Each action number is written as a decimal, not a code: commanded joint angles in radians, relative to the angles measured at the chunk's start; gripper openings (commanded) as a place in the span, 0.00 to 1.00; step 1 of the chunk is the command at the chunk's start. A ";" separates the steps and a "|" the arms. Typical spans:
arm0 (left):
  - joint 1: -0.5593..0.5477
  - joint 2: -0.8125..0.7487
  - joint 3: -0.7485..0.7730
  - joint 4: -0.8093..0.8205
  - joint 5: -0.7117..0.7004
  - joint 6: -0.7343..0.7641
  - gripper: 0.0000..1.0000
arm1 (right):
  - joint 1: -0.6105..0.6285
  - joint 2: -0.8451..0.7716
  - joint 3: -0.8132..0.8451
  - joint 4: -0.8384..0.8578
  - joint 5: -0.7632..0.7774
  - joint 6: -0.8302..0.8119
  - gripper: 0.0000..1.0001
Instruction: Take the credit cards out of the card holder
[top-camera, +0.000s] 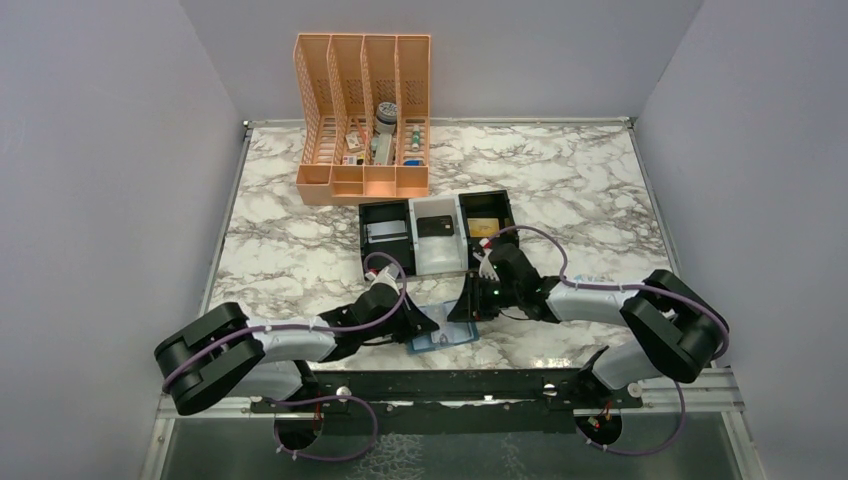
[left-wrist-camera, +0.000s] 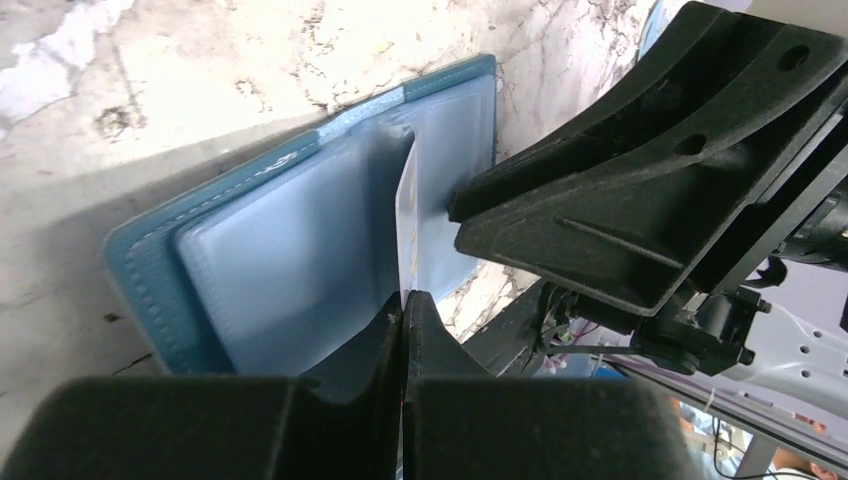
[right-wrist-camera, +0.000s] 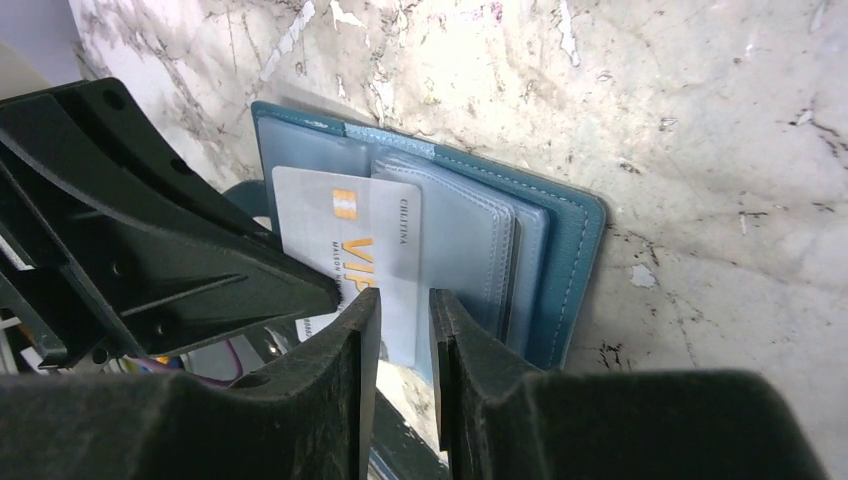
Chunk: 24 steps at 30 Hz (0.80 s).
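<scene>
The light-blue card holder lies open on the marble near the front edge, between my two grippers. My left gripper is shut on a white credit card, seen edge-on in the left wrist view, and the card is partly out of a clear sleeve of the holder. In the right wrist view the card reads "VIP" and sticks out of the holder. My right gripper has its jaws a narrow gap apart with nothing between them. Its fingertip rests on the holder's panel.
A black-and-white three-compartment tray stands just behind the grippers and holds a grey card, a black card and a gold card. An orange file organizer stands at the back. A pale packet lies to the right.
</scene>
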<state>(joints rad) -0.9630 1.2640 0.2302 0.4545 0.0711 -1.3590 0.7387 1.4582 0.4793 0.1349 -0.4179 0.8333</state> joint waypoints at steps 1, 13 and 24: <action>0.004 -0.055 -0.019 -0.136 -0.054 0.006 0.00 | -0.004 0.003 -0.013 -0.145 0.144 -0.064 0.27; 0.006 -0.111 0.018 -0.244 -0.088 0.035 0.00 | -0.004 -0.107 0.038 -0.082 -0.056 -0.142 0.30; 0.005 -0.093 0.050 -0.259 -0.075 0.066 0.00 | 0.037 0.071 0.100 0.014 -0.179 -0.124 0.34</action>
<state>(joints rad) -0.9630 1.1645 0.2558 0.2703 0.0219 -1.3239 0.7620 1.4651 0.5369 0.1375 -0.5816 0.7254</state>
